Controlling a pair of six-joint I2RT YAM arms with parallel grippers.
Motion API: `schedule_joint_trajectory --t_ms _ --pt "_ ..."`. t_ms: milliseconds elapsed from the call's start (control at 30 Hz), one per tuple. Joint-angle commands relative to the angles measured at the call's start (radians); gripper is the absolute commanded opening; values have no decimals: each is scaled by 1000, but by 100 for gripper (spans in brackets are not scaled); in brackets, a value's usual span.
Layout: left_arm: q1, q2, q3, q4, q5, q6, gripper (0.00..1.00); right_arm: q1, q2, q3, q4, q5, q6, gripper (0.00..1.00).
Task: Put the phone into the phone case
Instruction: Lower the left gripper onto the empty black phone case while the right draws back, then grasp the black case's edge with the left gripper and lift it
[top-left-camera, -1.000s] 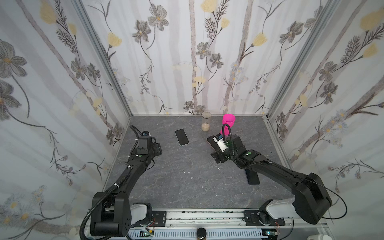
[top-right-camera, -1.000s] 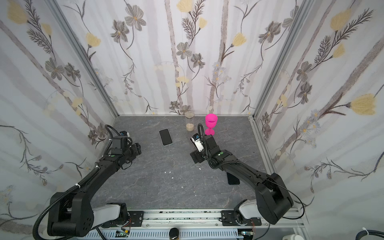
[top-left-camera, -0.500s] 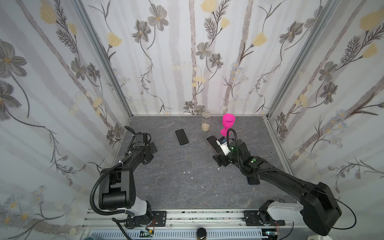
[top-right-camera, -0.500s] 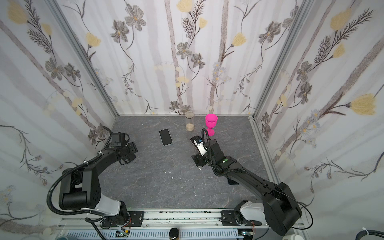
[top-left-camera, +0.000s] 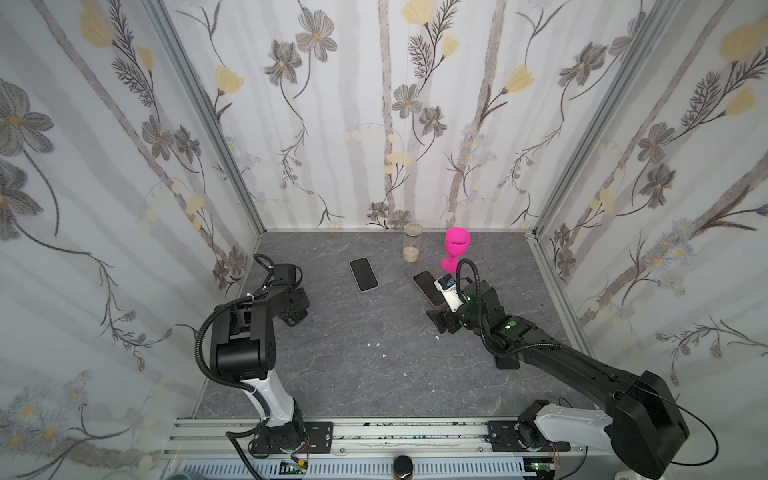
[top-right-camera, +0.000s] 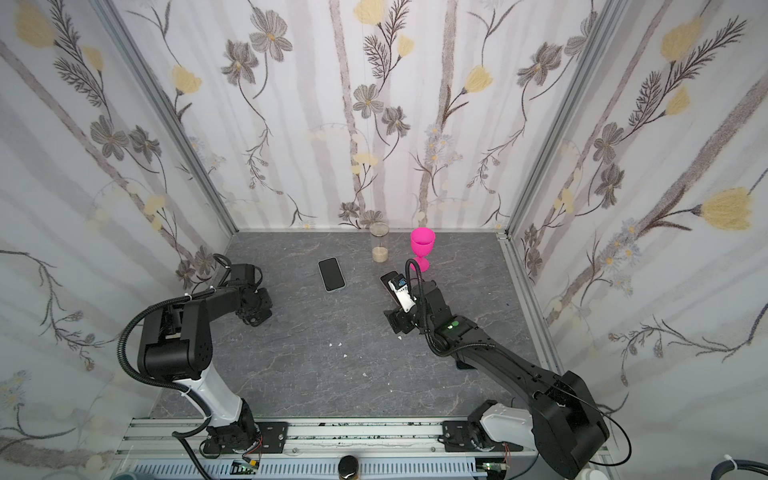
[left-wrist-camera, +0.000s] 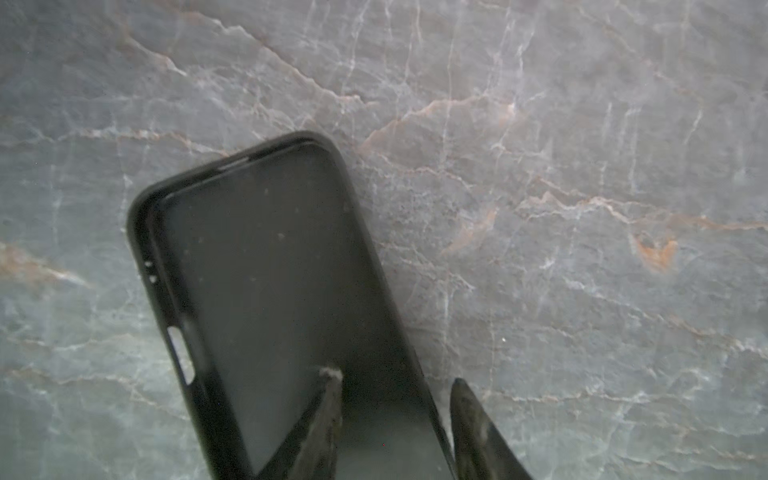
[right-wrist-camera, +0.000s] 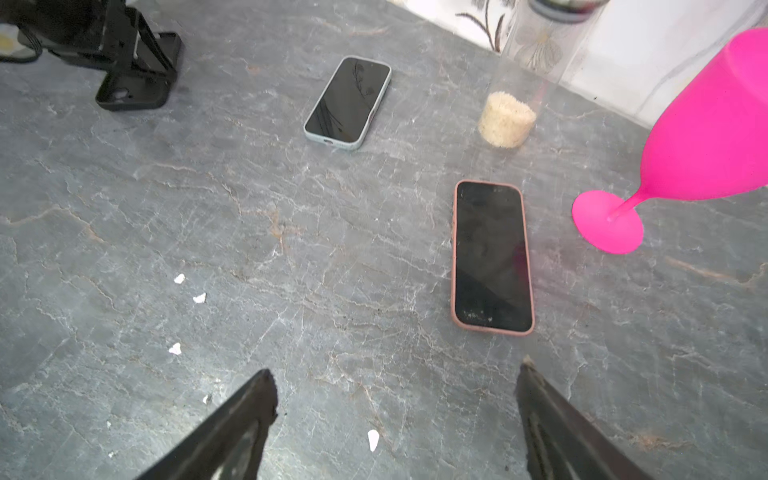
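In both top views the phone (top-left-camera: 364, 274) (top-right-camera: 331, 274) lies flat, face up and untouched on the grey tabletop (top-left-camera: 374, 374).

In the left wrist view, the left gripper (left-wrist-camera: 394, 376) stands part-spread astride one side wall of the black case (left-wrist-camera: 270, 291), not clamped. That thin rim probably flexes.

In the right wrist view, the right gripper (right-wrist-camera: 395, 368) gapes wide and empty. The phone looks stiff and slick, and is best pinched across its long edges.

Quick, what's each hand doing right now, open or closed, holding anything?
Left hand: open, astride one wall of the black phone case.
Right hand: open, holding nothing.
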Motion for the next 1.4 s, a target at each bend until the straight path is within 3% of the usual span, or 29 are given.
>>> schedule_joint_trajectory --t_ms 0,367,1033,1200,1367 --pt "-3 24 -9 -58 64 -1 34 0 0 -8 19 11 -11 89" --pt "-85 -3 -40 -72 77 -1 12 -1 4 18 6 13 -31 88" --pt "-535 -196 -243 -11 106 -195 10 1 -22 -16 11 13 -28 88" --pt "-612 -272 -284 -41 152 -180 11 2 -13 -6 5 15 -28 88" --pt "-621 -323 -286 -87 134 -133 13 1 12 0 2 12 -26 88"
